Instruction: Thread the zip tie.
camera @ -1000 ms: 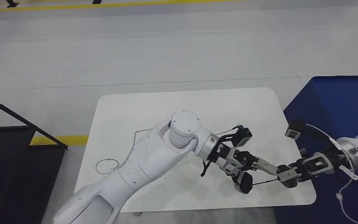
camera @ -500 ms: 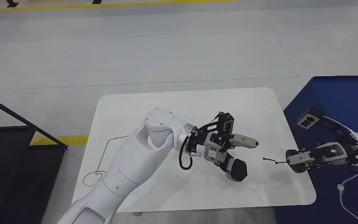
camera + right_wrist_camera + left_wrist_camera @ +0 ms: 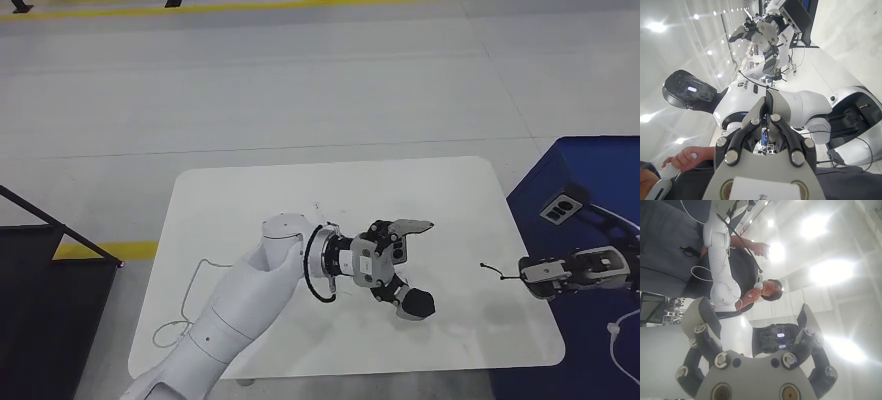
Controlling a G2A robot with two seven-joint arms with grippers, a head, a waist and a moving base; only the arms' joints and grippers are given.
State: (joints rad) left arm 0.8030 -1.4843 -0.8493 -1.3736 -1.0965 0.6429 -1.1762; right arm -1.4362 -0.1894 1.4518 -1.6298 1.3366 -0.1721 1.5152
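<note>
Judging from how things lie, the threading is taken to be at its end: a strap already runs through the head at the right fingertips, and the left end effector has drawn back. The zip tie is clamped in the right end effector, held above the right-hand edge of the desk, and the strap through its head is pointed toward the middle of the desk. In the right wrist view the right end effector is seen with its fingers pressed together on the zip tie, which comes up to a small head just past the fingertips, where a strap crosses it at an angle and curves off to a knob at its end. The left end effector is held over the middle of the desk with its fingers spread wide and nothing between them; it is near the strap's free end but apart from it. For the next move, the left end effector would probably go on drawing back, still open. Fine alignment was called for, since the strap is thin and is likely to flex when touched.
</note>
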